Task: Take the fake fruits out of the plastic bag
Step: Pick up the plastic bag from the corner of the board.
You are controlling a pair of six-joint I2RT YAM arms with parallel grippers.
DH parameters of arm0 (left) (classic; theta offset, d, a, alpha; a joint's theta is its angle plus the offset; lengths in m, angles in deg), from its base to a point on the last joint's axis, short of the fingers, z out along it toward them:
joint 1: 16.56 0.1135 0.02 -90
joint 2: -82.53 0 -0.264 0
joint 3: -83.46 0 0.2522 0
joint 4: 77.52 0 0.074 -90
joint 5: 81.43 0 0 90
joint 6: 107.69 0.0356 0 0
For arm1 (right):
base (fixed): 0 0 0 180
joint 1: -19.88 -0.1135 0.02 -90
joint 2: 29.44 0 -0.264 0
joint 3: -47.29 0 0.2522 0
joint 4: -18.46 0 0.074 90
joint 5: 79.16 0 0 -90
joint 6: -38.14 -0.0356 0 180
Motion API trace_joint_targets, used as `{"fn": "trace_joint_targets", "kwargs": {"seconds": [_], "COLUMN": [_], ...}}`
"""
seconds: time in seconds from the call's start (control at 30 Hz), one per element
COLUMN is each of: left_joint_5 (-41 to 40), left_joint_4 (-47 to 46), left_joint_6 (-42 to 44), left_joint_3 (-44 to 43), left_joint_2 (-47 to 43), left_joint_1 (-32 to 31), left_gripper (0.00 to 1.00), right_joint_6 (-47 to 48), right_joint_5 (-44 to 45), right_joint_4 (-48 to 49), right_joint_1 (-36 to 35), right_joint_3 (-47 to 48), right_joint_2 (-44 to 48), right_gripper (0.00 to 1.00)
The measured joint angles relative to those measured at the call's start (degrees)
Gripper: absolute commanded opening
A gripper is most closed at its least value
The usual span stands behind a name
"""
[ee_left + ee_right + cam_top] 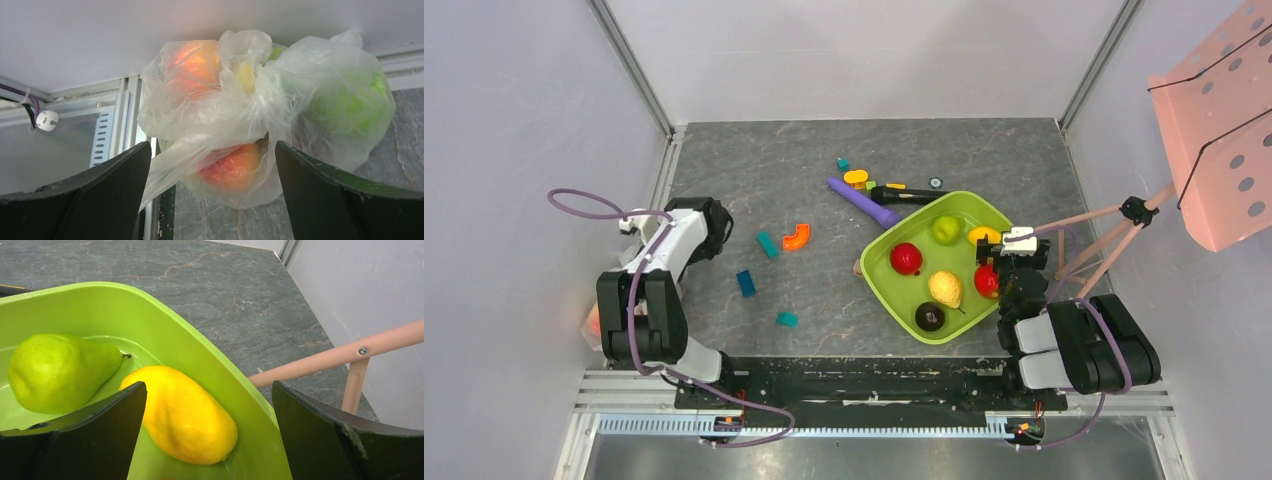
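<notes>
Framing the plastic bag (225, 115) of fake fruits (230, 167) by the left wall (75, 40), the left gripper (212, 150) gapes wide, likely readying a grab. The right gripper (207, 385), likewise apart, hangs over the green tray (215, 367).

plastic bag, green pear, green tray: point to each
plastic bag (235, 125), left wrist view, crumpled middle of the film
green pear (60, 372), right wrist view, middle of its body
green tray (215, 370), right wrist view, its side wall

No readable text, labels, brands or numbers anywhere in views.
</notes>
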Motion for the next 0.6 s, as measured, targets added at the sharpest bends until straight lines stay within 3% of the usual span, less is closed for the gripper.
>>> {"fn": "trace_joint_targets", "kwargs": {"seconds": [0.2,0.4,0.53,0.6], "left_joint_5": [2.08,2.84,4.2,5.2], "left_joint_4": [-8.22,-15.28,-20.24,-23.41], "left_joint_6": [5.79,11.15,16.9,20.72], "left_joint_3": [0.7,0.68,0.76,1.14], "left_joint_2": [1.66,8.96,12.39,12.39], "left_joint_1": [5.84,8.46,10.95,12.24], "left_gripper": [1.0,1.0,0.89,0.78], "right_joint_6": [0.0,0.0,0.0,0.0], "right_joint_5": [0.0,0.0,0.0,0.0], "right_joint_4": [0.0,0.0,0.0,0.0], "right_joint_1": [0.04,0.04,0.04,0.04], "right_joint_3": [0.0,0.0,0.0,0.0], "right_joint_2": [0.0,0.0,0.0,0.0], "right_gripper": [0.98,0.98,0.98,0.98]}}
